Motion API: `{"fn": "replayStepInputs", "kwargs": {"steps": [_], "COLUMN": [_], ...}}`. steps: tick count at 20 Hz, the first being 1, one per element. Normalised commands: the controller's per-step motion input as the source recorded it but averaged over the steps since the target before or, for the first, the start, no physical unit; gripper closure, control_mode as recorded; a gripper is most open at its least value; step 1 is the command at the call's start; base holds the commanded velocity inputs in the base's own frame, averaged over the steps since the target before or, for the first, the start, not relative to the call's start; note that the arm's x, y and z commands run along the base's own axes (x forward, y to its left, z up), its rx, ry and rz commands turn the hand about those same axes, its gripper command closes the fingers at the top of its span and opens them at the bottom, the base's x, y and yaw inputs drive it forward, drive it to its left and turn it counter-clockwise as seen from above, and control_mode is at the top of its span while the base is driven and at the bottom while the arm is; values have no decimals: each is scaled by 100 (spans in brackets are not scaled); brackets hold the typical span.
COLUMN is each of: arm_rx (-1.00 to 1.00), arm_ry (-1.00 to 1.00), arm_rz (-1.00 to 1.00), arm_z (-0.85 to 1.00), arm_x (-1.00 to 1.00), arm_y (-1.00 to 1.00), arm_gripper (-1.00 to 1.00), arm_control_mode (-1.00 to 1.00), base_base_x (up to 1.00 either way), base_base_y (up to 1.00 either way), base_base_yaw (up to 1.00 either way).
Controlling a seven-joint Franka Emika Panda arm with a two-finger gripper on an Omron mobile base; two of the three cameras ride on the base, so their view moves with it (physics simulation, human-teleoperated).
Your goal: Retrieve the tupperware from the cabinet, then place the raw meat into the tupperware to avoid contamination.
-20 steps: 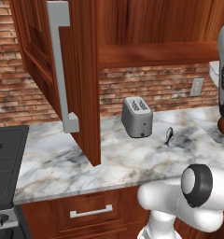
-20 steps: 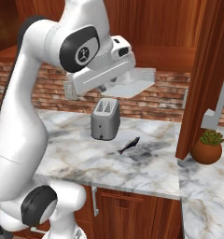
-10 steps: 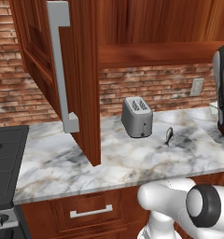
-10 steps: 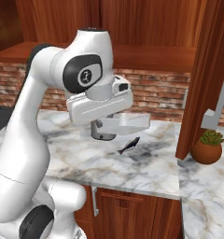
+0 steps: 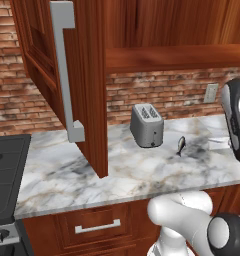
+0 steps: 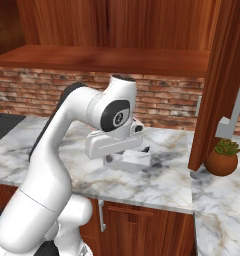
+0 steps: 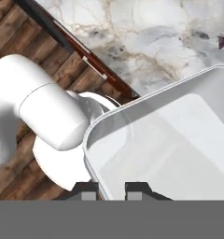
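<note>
Claw grips tupperware by its rim; arm hides most of it in right base view.

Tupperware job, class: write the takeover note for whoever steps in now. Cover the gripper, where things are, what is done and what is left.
Gripper: shut on the rim of the tupperware, held low over the marble counter in front of the arm.
Raw meat: on the counter, right of the toaster, not yet in the container.
Cabinet: door open.
Done: tupperware is out of the cabinet.
Left: set it down, then put the raw meat inside.
</note>
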Motion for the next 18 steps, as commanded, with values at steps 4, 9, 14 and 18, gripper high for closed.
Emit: {"fn": "replayStepInputs", "kwargs": {"steps": [4,9,14,18], "arm_rx": [5,0,0,0], "arm_ry": [-1,-7,-7,-1], "arm_rz": [5,0,0,-1], "arm_z": [-79,-58,-50,-55], "arm_x": [53,44,69,60], "arm_y": [-2,-27,-18,-50], "arm_gripper": [100,100,100,100], "arm_control_mode": [-100,-100,-100,-100], "base_base_x": [0,0,0,0], "base_base_y": [0,0,0,0], "base_base_yaw": [0,0,0,0]}}
